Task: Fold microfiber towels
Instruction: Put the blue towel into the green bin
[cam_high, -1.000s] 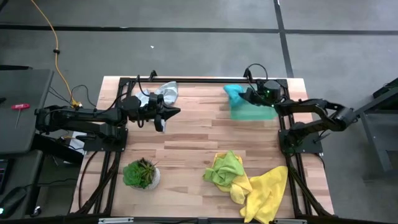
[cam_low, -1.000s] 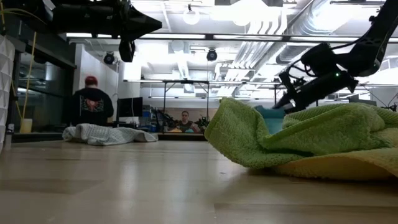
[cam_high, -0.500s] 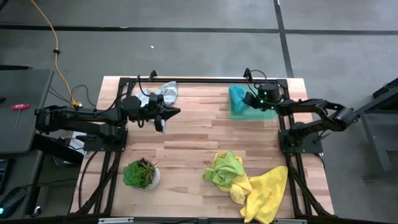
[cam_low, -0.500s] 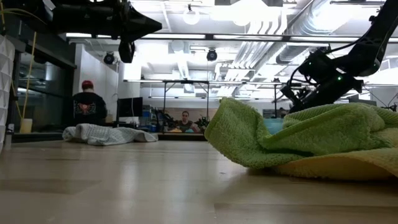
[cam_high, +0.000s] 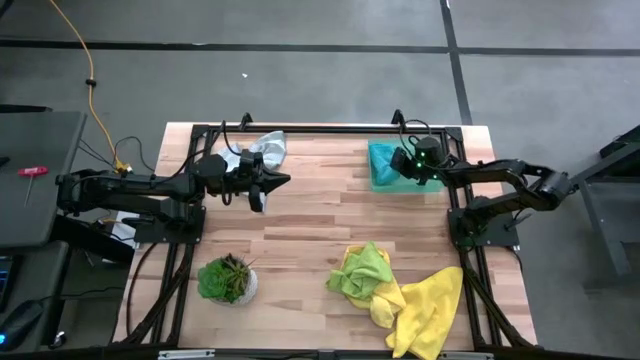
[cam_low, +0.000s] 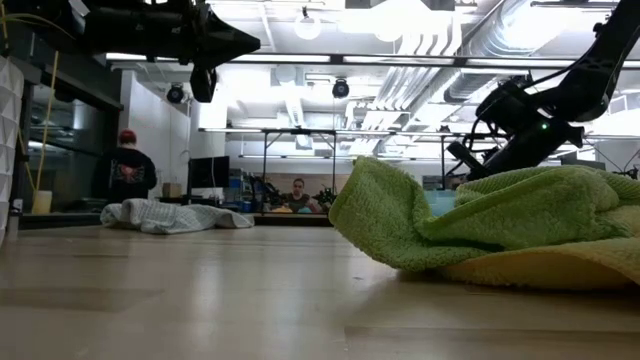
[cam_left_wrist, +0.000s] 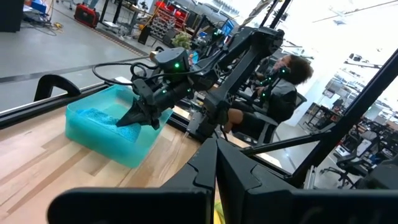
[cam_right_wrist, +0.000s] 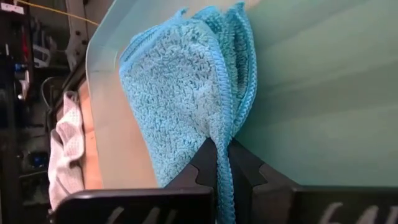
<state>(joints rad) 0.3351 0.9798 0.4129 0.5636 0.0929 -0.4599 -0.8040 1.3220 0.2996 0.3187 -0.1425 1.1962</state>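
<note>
A folded teal towel (cam_right_wrist: 180, 74) lies in the translucent teal-green tray (cam_high: 385, 183) at the table's far right. My right gripper (cam_right_wrist: 217, 148) is shut on it and slants down into the tray (cam_left_wrist: 106, 134). A grey-white towel (cam_high: 268, 148) lies crumpled at the far edge. Near the front edge, a lime green towel (cam_high: 362, 268) rests on a yellow one (cam_high: 425, 310). My left gripper (cam_high: 284, 181) hovers shut above the table's left half, level, holding nothing. My right gripper pinches the teal towel's stitched edge (cam_right_wrist: 229, 127) between its two fingers, where several folded layers meet. The fingers come from the table's right side, slanting down. The towel is bunched in folds inside the tray beyond the fingertips.
A small potted plant (cam_high: 227, 278) stands near the front left. The black frame rail (cam_high: 320, 128) runs along the far edge. Bare wood lies in the table's middle. People show in the room beyond the table (cam_low: 298, 195).
My right gripper has tipped downward, rolled and sunk a little into the tray, still shut on the teal towel. The towel, which was bunched up at the tray's far left corner, now lies down inside the tray.
</note>
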